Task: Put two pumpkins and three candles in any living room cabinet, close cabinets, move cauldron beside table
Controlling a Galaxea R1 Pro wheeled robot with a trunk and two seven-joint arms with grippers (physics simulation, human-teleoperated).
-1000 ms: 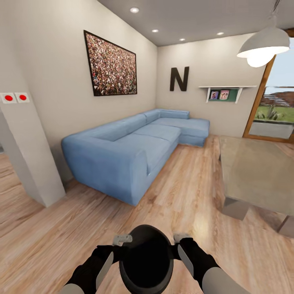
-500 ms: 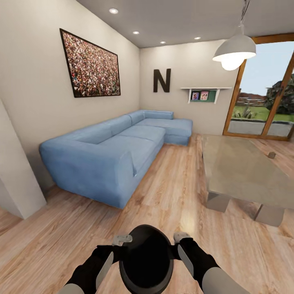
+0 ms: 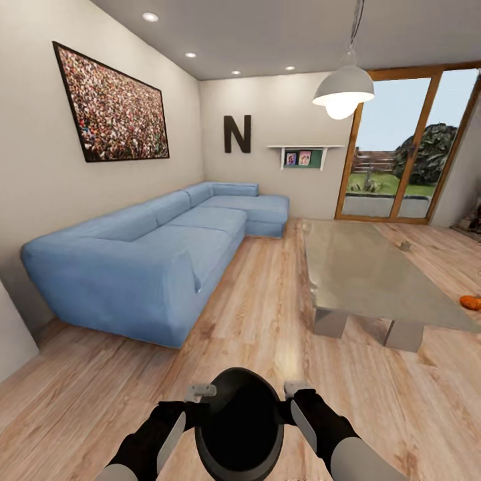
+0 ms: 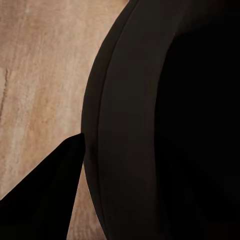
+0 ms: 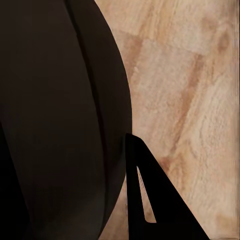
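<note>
The blue corner sofa (image 3: 153,260) runs along the left wall, its long side reaching back toward the far corner. Right of it stands the table (image 3: 364,267), a low rectangle with a reflective grey glass top on grey wedge legs; its long axis runs away from the robot toward the glass doors (image 3: 401,153), with bare wooden floor (image 3: 267,294) between it and the sofa.

Close under the head camera sits the cauldron (image 3: 239,424) — a round, matte black pot, mouth upward, its inside dark. It is carried above the floor between the two arms, in front of the robot's trunk and well short of the table's near end. The left gripper (image 3: 199,393) presses against its left side and the right gripper (image 3: 297,391) against its right; both black forearms angle inward, so the pot is clamped between them. In the wrist views the black wall (image 4: 150,120) curves past a dark finger (image 5: 155,200).

A pumpkin (image 3: 471,302) — small and orange — lies on the floor beyond the table's right edge. A small grey-beige candle (image 3: 405,246) stands on the floor just beyond the table's far right side.
</note>
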